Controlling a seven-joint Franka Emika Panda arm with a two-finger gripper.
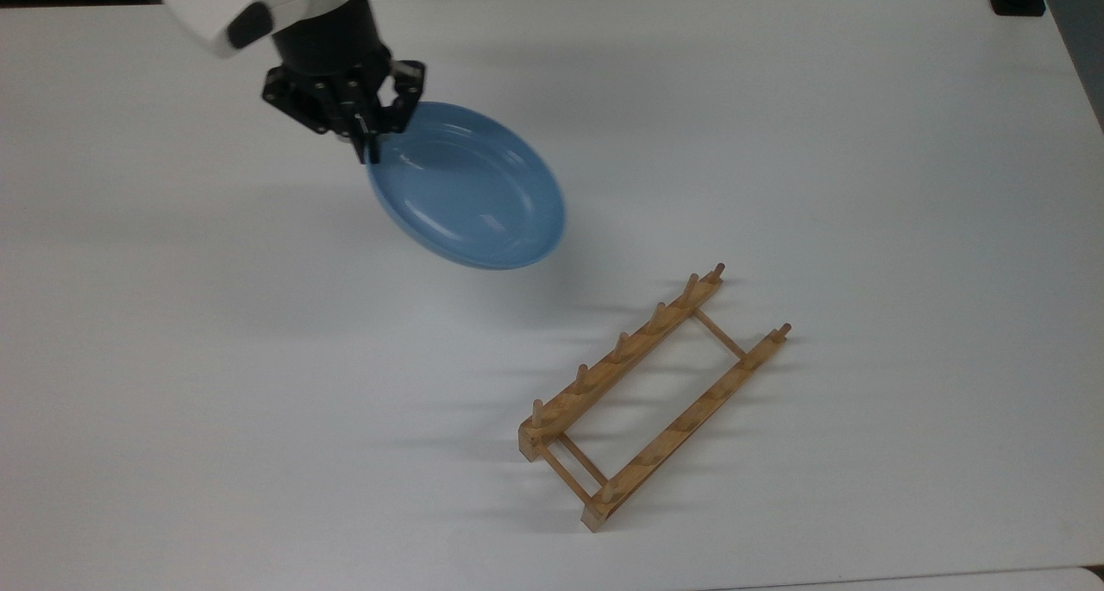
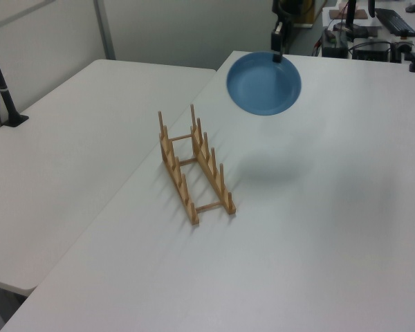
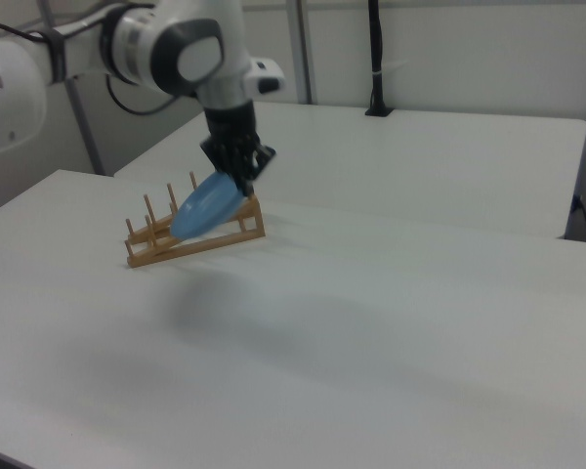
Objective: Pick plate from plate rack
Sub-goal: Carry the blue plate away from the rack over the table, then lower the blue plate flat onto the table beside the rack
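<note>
The light blue plate [image 1: 470, 198] hangs tilted in the air above the white table, well clear of the plate rack. My gripper [image 1: 369, 149] is shut on its rim at the top view's upper left. The left view has the plate [image 2: 264, 84] to the right of the rack, with the gripper [image 2: 277, 57] at its top edge. Seen edge-on in the right view, the plate [image 3: 205, 213] slopes down from the gripper [image 3: 244, 184]. The wooden plate rack [image 1: 655, 397] stands with nothing in it, also seen as the rack [image 2: 192, 163] and the rack [image 3: 190, 237].
The white table [image 1: 172, 358] spreads wide around the rack. A black post [image 2: 3, 90] stands clamped at the left view's left edge. Another black post [image 3: 375, 59] rises at the back of the right view. Desk clutter [image 2: 373, 28] lies beyond the table's far end.
</note>
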